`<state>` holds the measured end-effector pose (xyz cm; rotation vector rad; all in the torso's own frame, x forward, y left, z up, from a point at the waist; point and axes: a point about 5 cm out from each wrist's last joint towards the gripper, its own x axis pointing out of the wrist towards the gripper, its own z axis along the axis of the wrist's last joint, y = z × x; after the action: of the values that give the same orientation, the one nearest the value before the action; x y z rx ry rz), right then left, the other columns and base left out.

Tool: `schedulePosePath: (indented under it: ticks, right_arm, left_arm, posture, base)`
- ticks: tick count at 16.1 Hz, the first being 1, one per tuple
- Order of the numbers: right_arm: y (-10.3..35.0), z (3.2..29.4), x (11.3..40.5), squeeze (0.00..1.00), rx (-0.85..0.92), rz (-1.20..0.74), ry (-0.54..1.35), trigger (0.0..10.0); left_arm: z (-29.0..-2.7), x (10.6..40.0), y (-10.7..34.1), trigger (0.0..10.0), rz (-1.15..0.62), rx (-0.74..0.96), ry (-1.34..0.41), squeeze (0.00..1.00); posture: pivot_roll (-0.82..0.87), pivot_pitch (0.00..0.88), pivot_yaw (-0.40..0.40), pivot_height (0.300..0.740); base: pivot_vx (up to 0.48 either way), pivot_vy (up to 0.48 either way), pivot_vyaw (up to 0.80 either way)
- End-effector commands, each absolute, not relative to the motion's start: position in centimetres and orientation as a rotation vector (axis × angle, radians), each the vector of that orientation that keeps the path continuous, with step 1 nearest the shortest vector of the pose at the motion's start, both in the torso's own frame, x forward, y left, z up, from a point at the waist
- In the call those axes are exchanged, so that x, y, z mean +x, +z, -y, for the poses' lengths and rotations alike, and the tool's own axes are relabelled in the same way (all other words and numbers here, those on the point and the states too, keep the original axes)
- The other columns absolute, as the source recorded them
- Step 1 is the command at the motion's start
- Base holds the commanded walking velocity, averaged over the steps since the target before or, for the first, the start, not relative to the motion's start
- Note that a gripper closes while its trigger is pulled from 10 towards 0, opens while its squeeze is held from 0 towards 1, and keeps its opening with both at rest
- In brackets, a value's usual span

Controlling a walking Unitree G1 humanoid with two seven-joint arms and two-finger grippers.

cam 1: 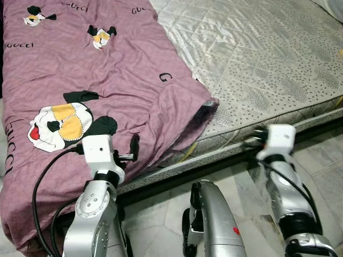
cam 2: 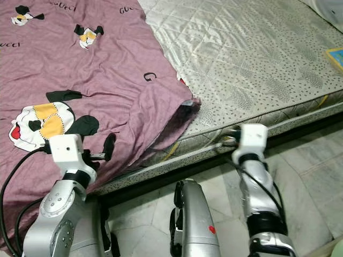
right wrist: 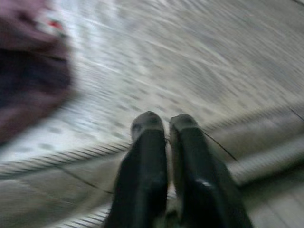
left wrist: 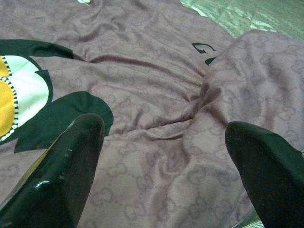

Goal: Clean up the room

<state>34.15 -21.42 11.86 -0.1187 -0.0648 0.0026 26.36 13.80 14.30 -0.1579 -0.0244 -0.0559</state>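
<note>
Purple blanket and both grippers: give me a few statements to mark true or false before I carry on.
1. The purple blanket covers the whole mattress. False: the robot's right part of the mattress is bare.
2. The left gripper is open above the blanket. True.
3. The right gripper holds the blanket's corner. False: it is shut on nothing, at the mattress edge.
4. The blanket hangs over the mattress's near edge. True.
</note>
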Motion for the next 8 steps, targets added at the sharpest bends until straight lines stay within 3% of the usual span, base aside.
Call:
schedulePosePath:
  ticks: [1, 3, 8]
  right_arm:
    - [11.8, 20.3, 34.0, 1.00, -0.156, 0.077, 0.080, 10.0]
    - [12.6, 17.7, 34.7, 1.00, -0.212, 0.130, 0.230, 10.0]
    - [14.6, 14.8, 36.0, 1.00, -0.317, 0.224, 0.345, 10.0]
  left_arm:
    - [-14.1, 26.0, 13.8, 10.0, 0.008, -0.149, -0.051, 0.00]
    - [-14.7, 25.8, 13.8, 10.0, 0.010, -0.135, -0.041, 0.00]
    - [-15.0, 25.2, 14.0, 10.0, 0.008, -0.122, -0.035, 0.00]
  posture:
    - [0.08, 0.242, -0.022, 0.551]
    - [0.10, 0.253, -0.019, 0.551]
    - [0.15, 0.280, -0.013, 0.551]
  base:
    - [0.000, 0.000, 0.00]
    - [0.000, 0.000, 0.00]
    - [0.000, 0.000, 0.00]
